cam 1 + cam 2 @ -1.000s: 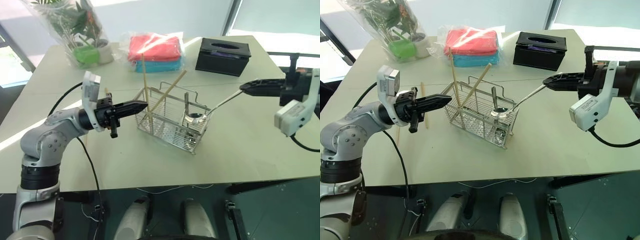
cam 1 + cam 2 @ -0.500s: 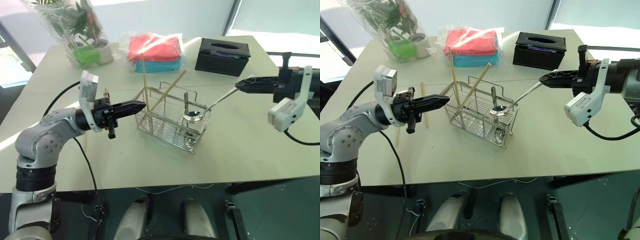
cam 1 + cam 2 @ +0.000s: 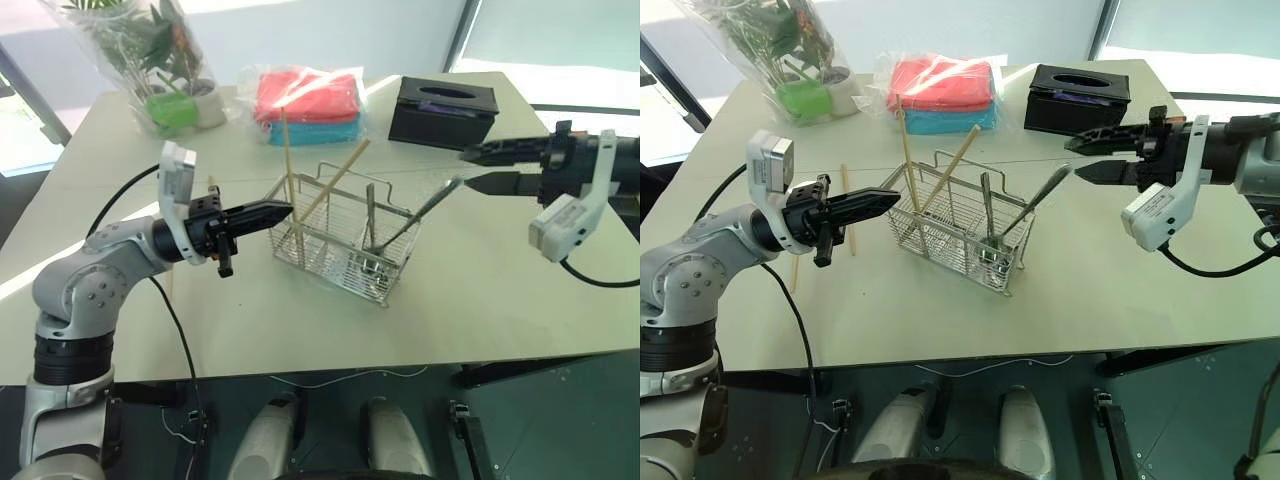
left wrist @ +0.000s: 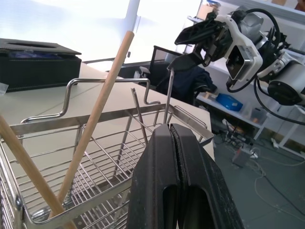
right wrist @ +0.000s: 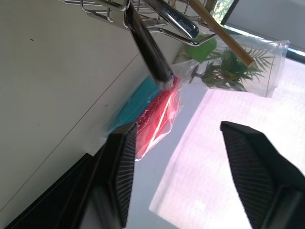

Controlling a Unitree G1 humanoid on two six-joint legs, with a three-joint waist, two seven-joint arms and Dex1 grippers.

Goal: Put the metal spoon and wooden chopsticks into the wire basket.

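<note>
Right gripper (image 3: 1085,156) has its jaws spread wide, nothing in them, hovering just off the top end of the metal spoon (image 3: 415,221). Spoon sits in the wire basket (image 3: 345,239), bowl down in the right-hand compartment, handle leaning up and out toward that gripper; a second utensil (image 3: 370,214) stands upright beside it. Two wooden chopsticks (image 3: 288,170) stand in the basket's left end, one near vertical, one tilted right. Another chopstick (image 3: 846,208) lies flat on the counter (image 3: 480,290) behind the left arm. Left gripper (image 3: 272,211) is clenched, empty, tips level at the basket's left rim, right beside the upright chopstick. Black tissue box (image 3: 445,110), bagged towels (image 3: 308,102) and wrapped plant (image 3: 165,60) along the far edge.
</note>
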